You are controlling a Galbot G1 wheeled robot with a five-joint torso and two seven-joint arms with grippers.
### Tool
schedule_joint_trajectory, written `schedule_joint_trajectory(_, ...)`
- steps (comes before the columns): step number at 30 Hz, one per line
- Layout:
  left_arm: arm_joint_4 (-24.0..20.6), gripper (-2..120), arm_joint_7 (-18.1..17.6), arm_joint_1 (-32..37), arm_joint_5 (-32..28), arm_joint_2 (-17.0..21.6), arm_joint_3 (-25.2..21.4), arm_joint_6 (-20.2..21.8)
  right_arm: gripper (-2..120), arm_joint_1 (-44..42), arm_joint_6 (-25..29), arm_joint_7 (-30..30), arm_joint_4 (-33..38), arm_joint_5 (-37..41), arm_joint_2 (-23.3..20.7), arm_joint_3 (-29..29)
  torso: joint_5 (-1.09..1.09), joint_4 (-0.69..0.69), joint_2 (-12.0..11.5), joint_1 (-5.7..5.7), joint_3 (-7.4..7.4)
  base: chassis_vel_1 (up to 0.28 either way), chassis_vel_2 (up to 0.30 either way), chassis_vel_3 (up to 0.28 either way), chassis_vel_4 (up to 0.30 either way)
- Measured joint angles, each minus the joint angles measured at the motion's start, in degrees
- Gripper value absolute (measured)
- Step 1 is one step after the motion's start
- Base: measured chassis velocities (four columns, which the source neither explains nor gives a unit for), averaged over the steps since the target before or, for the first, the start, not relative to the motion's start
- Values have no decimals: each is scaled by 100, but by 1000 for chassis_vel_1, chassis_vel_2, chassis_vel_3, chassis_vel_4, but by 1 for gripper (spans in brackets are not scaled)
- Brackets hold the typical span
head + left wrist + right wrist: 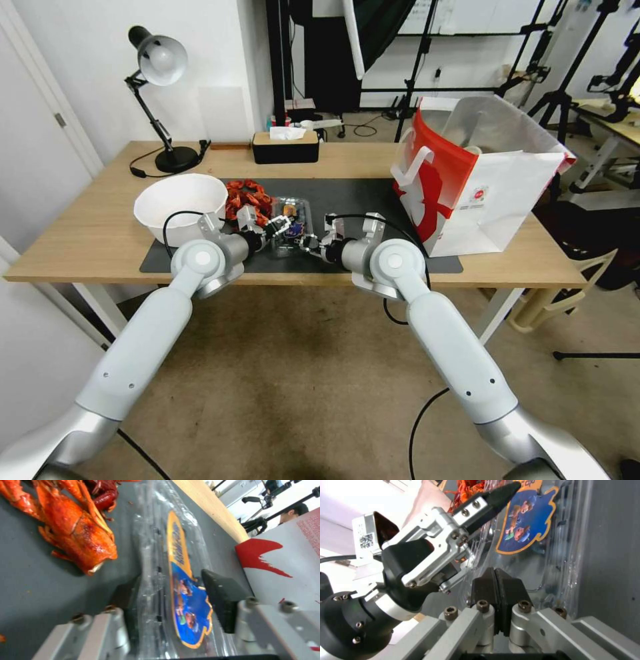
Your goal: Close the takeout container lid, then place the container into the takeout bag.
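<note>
Between the two black pads of the left gripper (171, 597) sits the takeout container (291, 225), a shallow clear plastic clamshell box lying on the dark grey mat (353, 193). One pad (223, 600) rests on the lid (173, 562), the clear hinged half with a blue and orange label; the other pad lies under the box edge, so the left fingers are closing on the container. Just beyond those fingers lies a heap of red cooked crayfish (245, 197), close beside the box; whether it touches is unclear. The right gripper (495, 586) has its black pads pressed together, tips at the near rim of the container, apparently pinching a thin edge of plastic. Well to the right of both grippers stands the takeout bag (480, 177), a large red-and-white paper bag with a foil lining, mouth open, on the wooden table (80, 233). A large white round bowl (180, 203) stands beside the left arm.
</note>
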Motion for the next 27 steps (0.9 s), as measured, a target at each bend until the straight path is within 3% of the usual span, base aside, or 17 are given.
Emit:
schedule_joint_trajectory(12,24,2,-14,-4,-33,23,30,-59,0,-22,0,7,88,20,-64,23,0,0,0,0,0,0,0,0,0)
schedule_joint_trajectory(27,20,0,-28,-3,-70,3,31,-141,1,-133,60,-4,432,9,-283,181,0,1,0,0,0,0,0,0,0)
